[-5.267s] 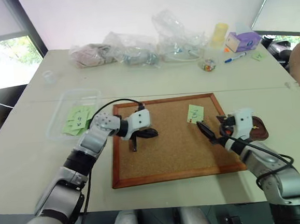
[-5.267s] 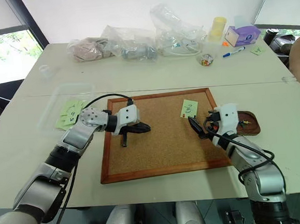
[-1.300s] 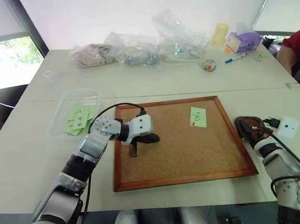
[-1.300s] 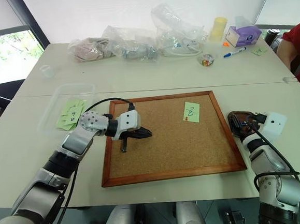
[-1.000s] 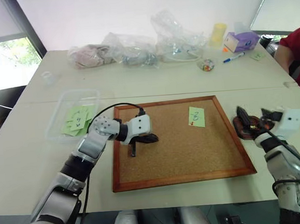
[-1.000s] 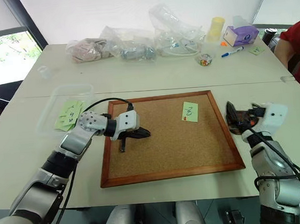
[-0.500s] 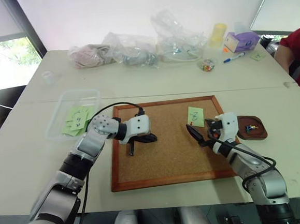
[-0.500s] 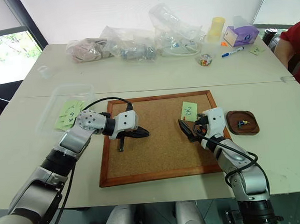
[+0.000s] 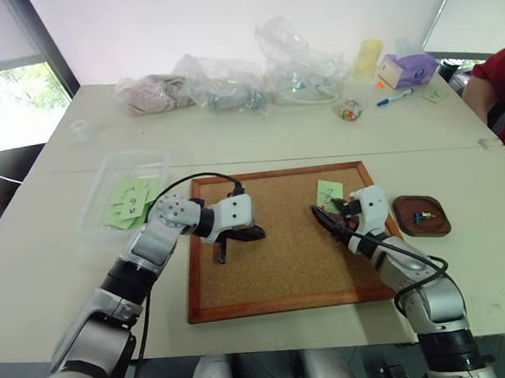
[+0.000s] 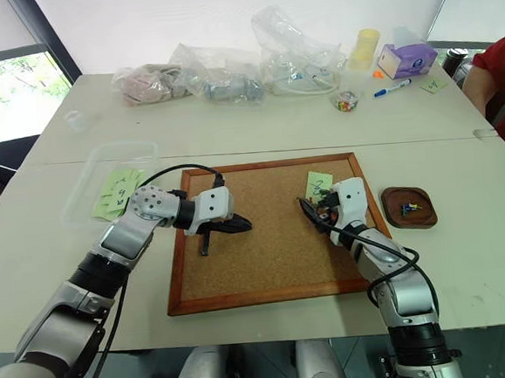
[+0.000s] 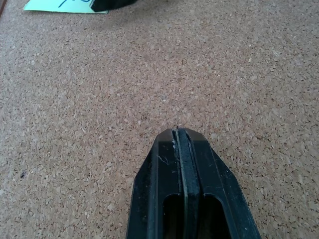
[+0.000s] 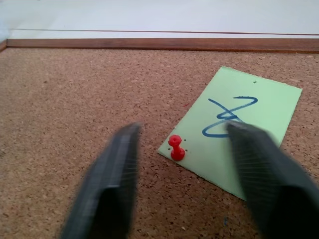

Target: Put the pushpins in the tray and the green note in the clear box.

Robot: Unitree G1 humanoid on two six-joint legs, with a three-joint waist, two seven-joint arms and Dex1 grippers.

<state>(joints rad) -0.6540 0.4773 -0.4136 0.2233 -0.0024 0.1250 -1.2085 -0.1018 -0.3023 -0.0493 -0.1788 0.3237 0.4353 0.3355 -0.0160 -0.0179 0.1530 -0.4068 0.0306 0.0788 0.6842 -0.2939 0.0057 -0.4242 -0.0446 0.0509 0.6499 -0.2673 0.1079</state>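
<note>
A green note [image 12: 234,124] with a blue handwritten figure lies on the cork board [image 9: 285,265], held at its near corner by a red pushpin [image 12: 175,148]. My right gripper [image 12: 183,130] is open just before the note, one finger [image 12: 107,189] on each side of the pin, not touching it. My left gripper [image 11: 178,133] is shut and empty over the board's left part [image 9: 239,236]. The dark brown tray [image 9: 437,225] sits to the right of the board with small coloured pushpins [image 9: 423,217] in it. The clear box [image 9: 97,210], left of the board, holds several green notes.
Clear plastic bags [image 9: 227,81], a small jar of coloured bits [image 9: 349,109], a yellow cup [image 9: 369,57], a purple tissue box [image 9: 409,70] and a marker [image 9: 396,97] line the table's far side. A person's red sleeve [image 9: 500,91] shows at the right edge.
My right gripper has swung left from over the tray to the green note on the board, and its fingers have drawn closer together. The left gripper has stayed still.
</note>
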